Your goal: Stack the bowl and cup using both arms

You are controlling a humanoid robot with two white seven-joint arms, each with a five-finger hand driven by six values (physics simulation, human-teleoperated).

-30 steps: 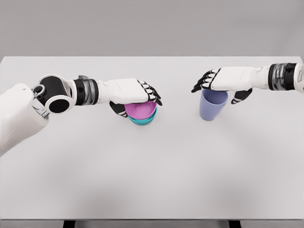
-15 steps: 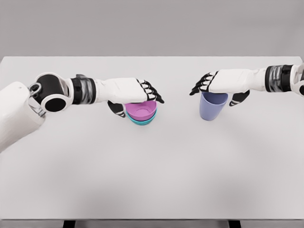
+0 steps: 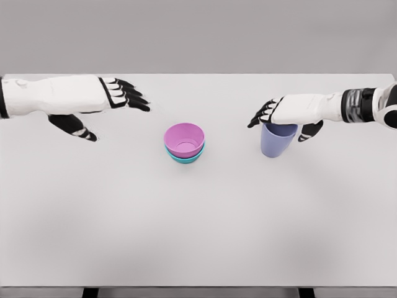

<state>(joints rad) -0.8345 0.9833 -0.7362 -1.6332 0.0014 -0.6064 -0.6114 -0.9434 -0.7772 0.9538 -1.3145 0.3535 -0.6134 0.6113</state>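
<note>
Head view: a white table point(image 3: 198, 236) fills most of the frame under a plain grey backdrop. Near its middle, slightly left, a pink bowl point(image 3: 184, 138) sits nested inside a teal bowl point(image 3: 186, 158), so only the teal rim and lower edge show beneath it. The 2 bowls stand upright and nothing touches them.

The left hand point(image 3: 93, 102) hangs above the table's far left part, well apart from the bowls. Its palm faces down, its 4 dark-tipped fingers point(image 3: 130, 98) stretch out toward the right and are fanned slightly, and the thumb point(image 3: 73, 126) drops below the palm. It holds nothing.

To the right of the bowls a lavender cup point(image 3: 276, 139) stands upright on the table, its mouth open upward. The right hand point(image 3: 286, 113) lies over the cup's rim, with the forearm reaching in from the right edge. Its fingers point(image 3: 260, 115) point left and curl down just past the cup's left rim, while the thumb point(image 3: 310, 129) comes down beside the cup's right wall. Fingers and thumb bracket the cup's top from both sides, but whether they actually press against it cannot be told from this angle. The cup's base rests on the table.
</note>
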